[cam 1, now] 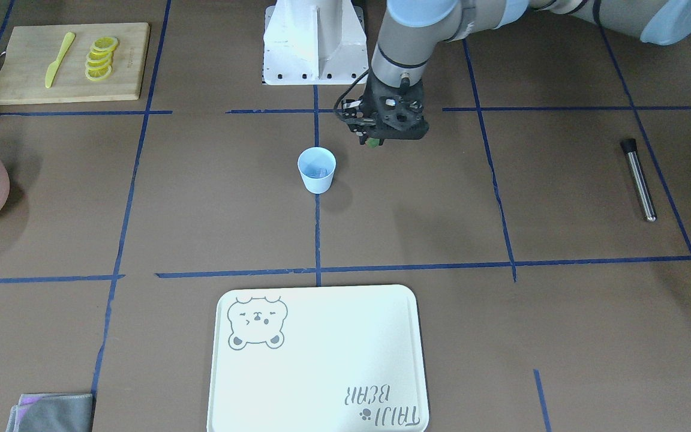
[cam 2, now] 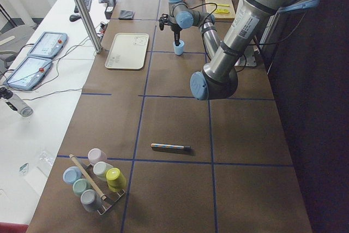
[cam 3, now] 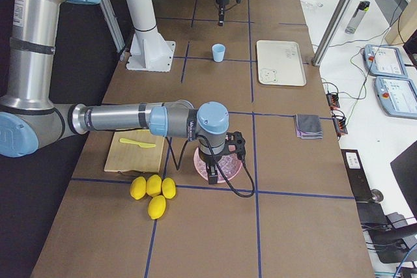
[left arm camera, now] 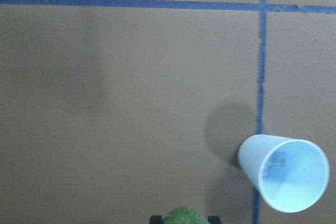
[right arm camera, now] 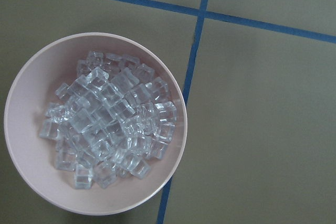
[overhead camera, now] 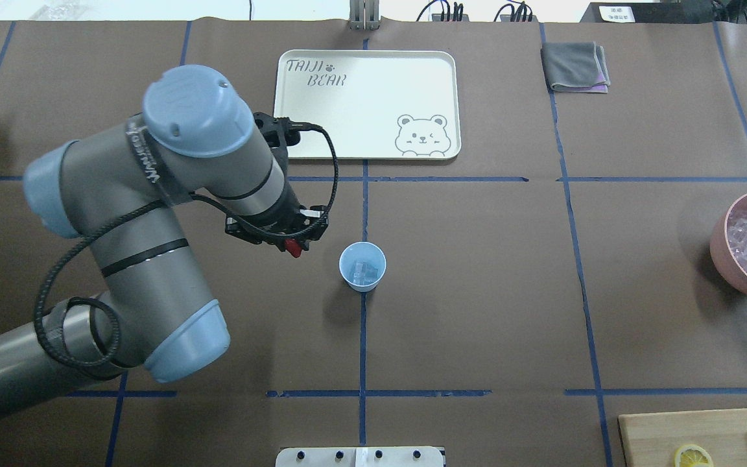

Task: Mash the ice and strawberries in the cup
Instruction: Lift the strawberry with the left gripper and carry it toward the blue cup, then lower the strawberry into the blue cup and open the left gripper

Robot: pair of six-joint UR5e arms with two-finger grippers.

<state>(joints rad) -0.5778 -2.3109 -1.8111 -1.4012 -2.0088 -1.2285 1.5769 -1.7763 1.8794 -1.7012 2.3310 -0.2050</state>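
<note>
The pale blue cup [overhead camera: 362,266] stands upright at the table's middle on a blue tape line, with a few ice cubes [left arm camera: 277,164] at its bottom. My left gripper [overhead camera: 293,247] hangs above the table just to the left of the cup, apart from it. It is shut on a red strawberry [overhead camera: 294,248], whose green top [left arm camera: 181,216] shows in the left wrist view. More ice [right arm camera: 107,132] fills the pink bowl [right arm camera: 25,153]. My right gripper [cam 3: 214,172] hovers over that bowl; whether it is open or shut I cannot tell.
A white bear tray [overhead camera: 367,133] lies beyond the cup. A metal rod [cam 1: 639,180] lies on the left side. The cutting board [cam 1: 27,87] with lemon slices [cam 1: 100,58] and a yellow knife [cam 1: 59,59] sits near the right arm's base. A grey cloth [overhead camera: 573,65] lies far right.
</note>
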